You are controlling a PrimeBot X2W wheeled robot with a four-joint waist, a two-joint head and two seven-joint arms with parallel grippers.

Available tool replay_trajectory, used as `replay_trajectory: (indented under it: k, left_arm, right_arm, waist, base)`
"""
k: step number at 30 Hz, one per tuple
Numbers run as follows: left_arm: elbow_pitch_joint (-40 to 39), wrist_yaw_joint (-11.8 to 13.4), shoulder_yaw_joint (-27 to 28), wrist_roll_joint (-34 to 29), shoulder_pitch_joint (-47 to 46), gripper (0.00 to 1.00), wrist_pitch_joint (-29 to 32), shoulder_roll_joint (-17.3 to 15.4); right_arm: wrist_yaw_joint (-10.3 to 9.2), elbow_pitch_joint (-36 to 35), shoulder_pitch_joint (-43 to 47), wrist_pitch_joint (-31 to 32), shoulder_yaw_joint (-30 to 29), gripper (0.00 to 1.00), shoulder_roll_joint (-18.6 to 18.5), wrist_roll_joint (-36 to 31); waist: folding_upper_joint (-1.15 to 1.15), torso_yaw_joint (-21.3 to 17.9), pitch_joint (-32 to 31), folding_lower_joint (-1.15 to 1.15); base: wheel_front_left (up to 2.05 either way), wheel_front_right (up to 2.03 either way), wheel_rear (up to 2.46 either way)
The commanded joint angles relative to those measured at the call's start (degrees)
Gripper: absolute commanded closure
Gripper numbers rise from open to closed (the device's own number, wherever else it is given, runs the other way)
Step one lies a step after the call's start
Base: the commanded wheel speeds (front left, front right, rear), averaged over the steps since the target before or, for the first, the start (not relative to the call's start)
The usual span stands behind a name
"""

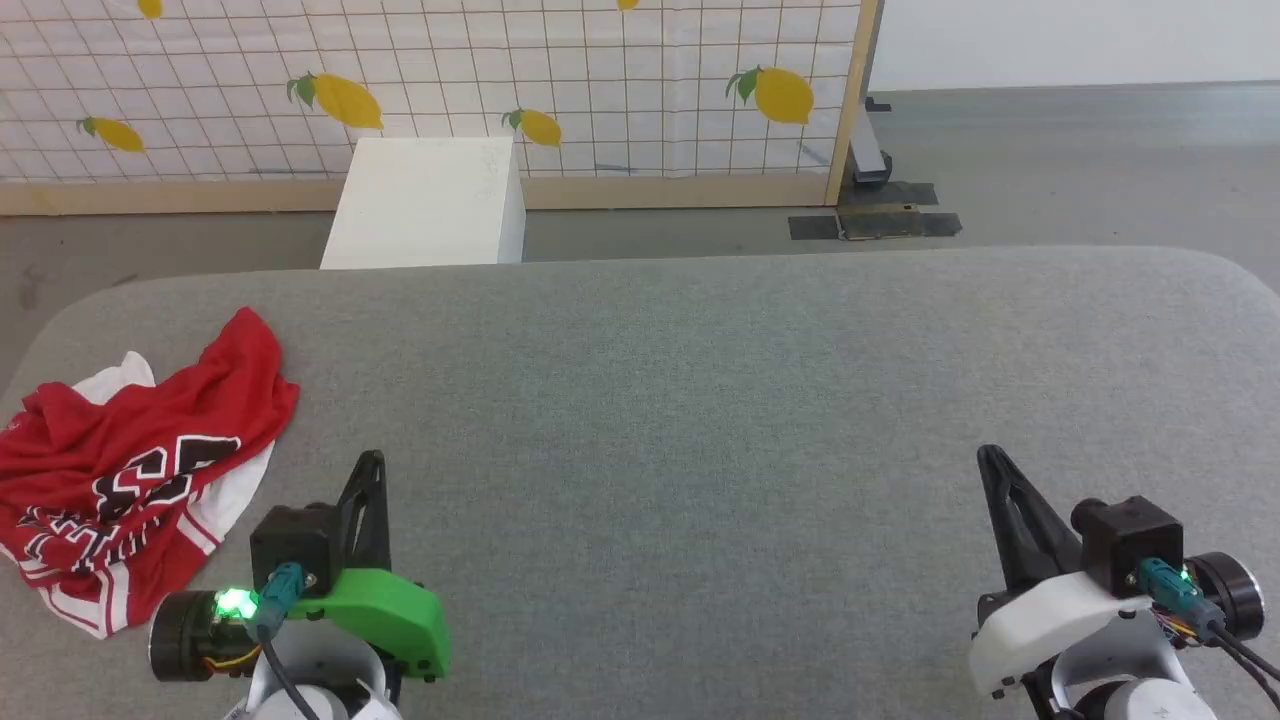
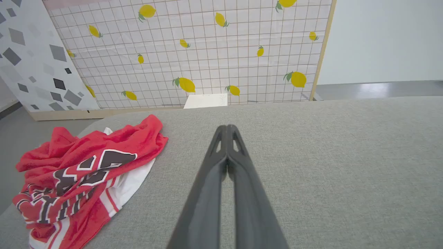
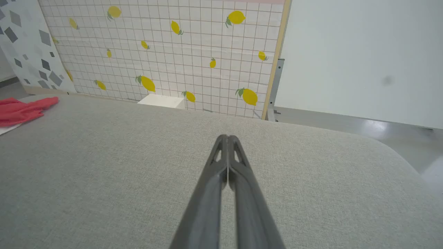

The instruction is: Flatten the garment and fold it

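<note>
The red jersey [image 1: 130,460] lies crumpled at the far left of the grey table [image 1: 700,400], with white sleeve fabric and part of its black white-outlined print showing. In the left wrist view the jersey [image 2: 86,173] sits left of my fingers. My left gripper [image 1: 372,462] is shut and holds nothing, a short way right of the jersey; its tips [image 2: 226,127] meet above bare cloth. My right gripper [image 1: 990,455] is also shut and holds nothing, at the lower right, far from the jersey. A red edge of the jersey [image 3: 24,109] shows at the far left of the right wrist view.
A white box [image 1: 425,200] stands on the floor just beyond the table's far edge. Behind it runs a lemon-print grid panel [image 1: 450,80] with a wooden frame. The jersey hangs close to the table's left edge.
</note>
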State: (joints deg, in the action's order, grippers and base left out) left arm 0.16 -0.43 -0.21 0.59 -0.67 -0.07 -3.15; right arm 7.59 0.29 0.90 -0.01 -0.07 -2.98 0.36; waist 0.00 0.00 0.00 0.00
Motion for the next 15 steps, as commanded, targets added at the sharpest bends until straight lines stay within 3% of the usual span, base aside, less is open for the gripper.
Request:
replay_trajectory:
  k: [1,15]
  left_arm:
    - [-0.2,0.4,0.2,-0.6,0.7,1.00,0.1,0.3]
    - [-0.2,0.4,0.2,-0.6,0.7,1.00,0.1,0.3]
  right_arm:
    - [-0.10,-0.3,-0.9,0.0,0.1,1.00,0.1,-0.4]
    - [-0.10,-0.3,-0.9,0.0,0.1,1.00,0.1,-0.4]
  waist:
    - [0.00,0.0,0.0,0.00]
    - [0.00,0.0,0.0,0.00]
  base:
    - [0.00,0.00,0.00]
    - [0.00,0.00,0.00]
